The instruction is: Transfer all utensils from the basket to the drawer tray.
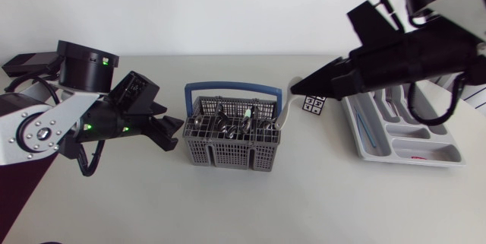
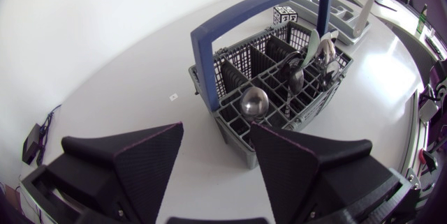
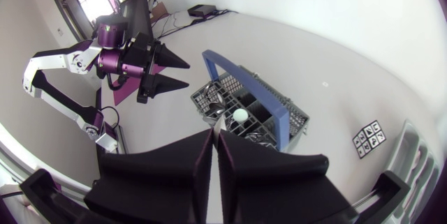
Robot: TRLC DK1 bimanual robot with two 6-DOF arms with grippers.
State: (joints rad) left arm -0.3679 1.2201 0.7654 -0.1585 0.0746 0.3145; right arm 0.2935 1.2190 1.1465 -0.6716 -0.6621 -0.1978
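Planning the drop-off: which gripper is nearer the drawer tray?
Right. The right gripper, shut on a white utensil, sits between basket and tray; the left gripper is on the basket's far side.

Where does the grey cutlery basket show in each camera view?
Head view: basket mid-table, between left end effector and right end effector.
Left wrist view: basket just ahead of the open left end effector.
Right wrist view: basket ahead of the right end effector, partly hidden by it.
Shared landmark: the blue handle.
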